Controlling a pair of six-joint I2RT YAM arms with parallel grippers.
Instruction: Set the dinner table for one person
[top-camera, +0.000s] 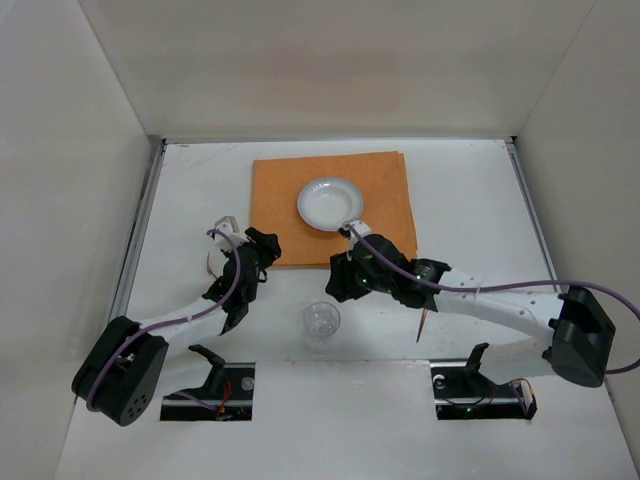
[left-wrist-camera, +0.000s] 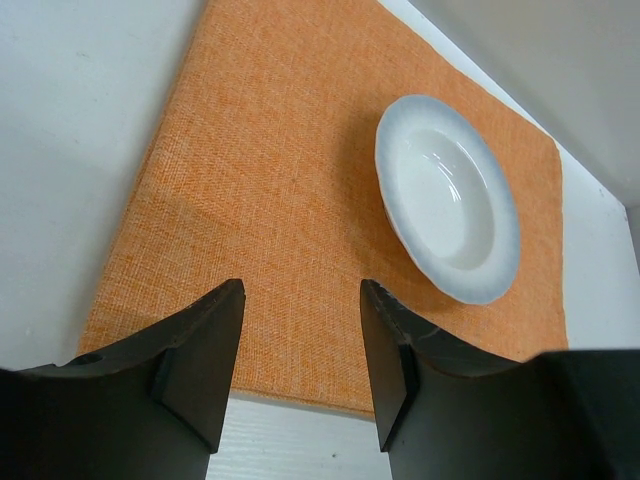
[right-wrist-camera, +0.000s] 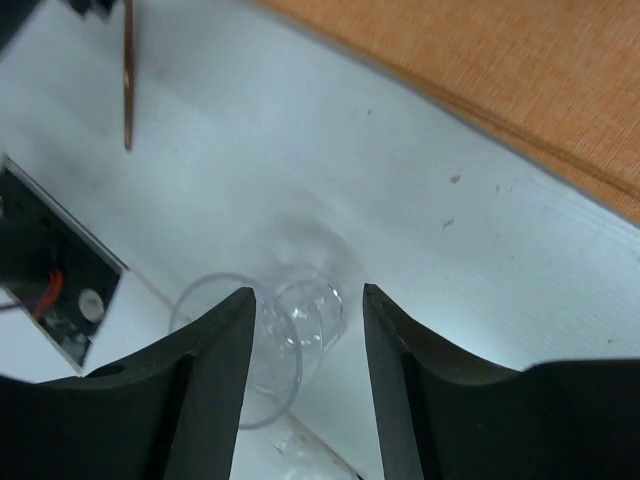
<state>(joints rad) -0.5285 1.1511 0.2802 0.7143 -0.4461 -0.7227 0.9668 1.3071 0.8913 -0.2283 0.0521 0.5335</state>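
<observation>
The white surface (top-camera: 470, 200) filled the view from above, with thin metal rails down both sides and the two arm bases at its near edge. An orange mat (top-camera: 385, 215) lay flat on its far middle part, and a white plate (top-camera: 330, 203) sat on the mat, near the mat's middle. A clear glass (top-camera: 322, 322) stood on the bare surface nearer the arm bases, apart from the mat. A thin brown stick (top-camera: 425, 325) hung to the right of the glass, from the right arm.

The left arm reached from its base at the lower left up and to the right, its wrist bent toward the mat. The left claw (top-camera: 262, 245) hung at the mat's near left corner. In the left wrist view its fingers (left-wrist-camera: 200, 360) stood wide apart with nothing between them, the mat's near edge below them and the plate (left-wrist-camera: 447, 195) off to the right.

The right arm stretched leftward from its base at the lower right, low over the surface, with its wrist turned down. The right claw (top-camera: 338, 284) sat just beyond the glass, between the glass and the mat. In the right wrist view its fingers (right-wrist-camera: 205, 380) were spread wide and the glass (right-wrist-camera: 290, 330) showed in the gap beneath them; whether they touched it could not be told.
</observation>
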